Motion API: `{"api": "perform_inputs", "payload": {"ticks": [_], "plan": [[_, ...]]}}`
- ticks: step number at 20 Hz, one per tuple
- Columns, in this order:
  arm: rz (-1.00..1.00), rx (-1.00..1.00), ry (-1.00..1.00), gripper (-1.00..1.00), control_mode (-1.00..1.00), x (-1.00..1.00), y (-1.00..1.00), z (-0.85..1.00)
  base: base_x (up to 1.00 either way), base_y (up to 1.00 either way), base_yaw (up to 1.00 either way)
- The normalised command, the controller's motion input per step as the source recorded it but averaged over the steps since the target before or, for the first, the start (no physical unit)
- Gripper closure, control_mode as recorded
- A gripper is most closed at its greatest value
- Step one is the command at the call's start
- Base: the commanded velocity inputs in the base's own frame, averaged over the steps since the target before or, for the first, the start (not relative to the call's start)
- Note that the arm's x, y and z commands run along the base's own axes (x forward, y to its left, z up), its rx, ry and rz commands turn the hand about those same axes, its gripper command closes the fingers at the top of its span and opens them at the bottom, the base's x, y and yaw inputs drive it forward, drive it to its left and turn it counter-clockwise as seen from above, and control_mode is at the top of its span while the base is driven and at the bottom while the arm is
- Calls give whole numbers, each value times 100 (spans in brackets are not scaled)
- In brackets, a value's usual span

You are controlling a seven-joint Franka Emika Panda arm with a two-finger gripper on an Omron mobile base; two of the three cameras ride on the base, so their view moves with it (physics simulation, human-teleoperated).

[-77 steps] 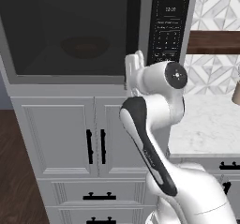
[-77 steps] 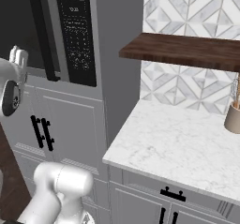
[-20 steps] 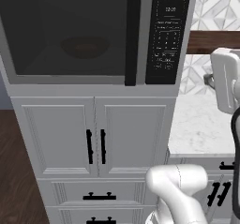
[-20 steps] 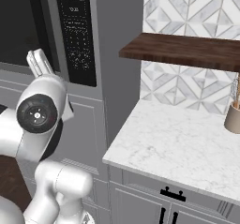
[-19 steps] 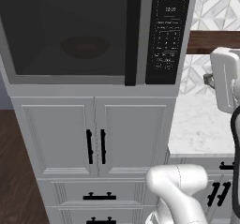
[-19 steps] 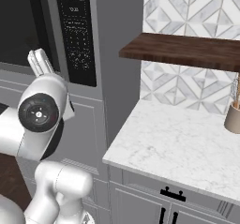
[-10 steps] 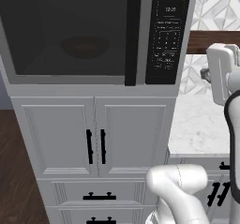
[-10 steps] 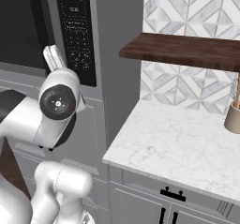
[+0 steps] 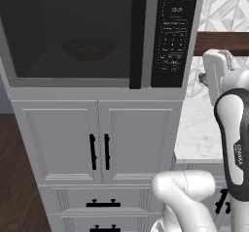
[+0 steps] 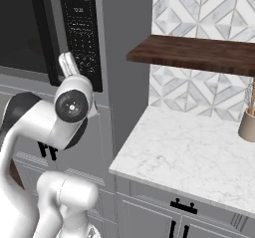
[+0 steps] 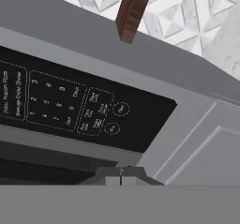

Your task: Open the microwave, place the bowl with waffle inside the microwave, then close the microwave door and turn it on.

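The microwave (image 9: 73, 83) is built in above grey cabinets. The microwave door (image 9: 68, 12) is shut, with its black handle (image 9: 137, 34) upright at the right edge. Through the dark glass the bowl (image 9: 87, 49) shows dimly on the cavity floor; the tint hides the waffle. My gripper (image 11: 121, 175) is shut with nothing in it. It points at the black keypad (image 11: 79, 108) from close by, near its lower buttons. From the right base view my hand (image 10: 67, 62) rises in front of the keypad (image 10: 82, 28).
A marble counter (image 10: 189, 152) lies right of the microwave column, with a dark wooden shelf (image 10: 194, 53) above it and a tan holder (image 10: 247, 125) at its far right. Grey cabinet doors (image 9: 97, 148) with black handles sit below the microwave.
The arm has swung in toward the keypad from the counter side. The microwave door has stayed shut and the gripper has stayed shut.
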Motion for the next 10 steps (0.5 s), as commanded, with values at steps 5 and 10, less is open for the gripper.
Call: {"api": "perform_inputs", "payload": {"ticks": [5, 10], "plan": [[-3, 0, 0, 100, -100, 44, 2, 0, 0, 0, 0], [0, 0, 0, 100, -100, 47, 8, 0, 0, 0, 0]]}}
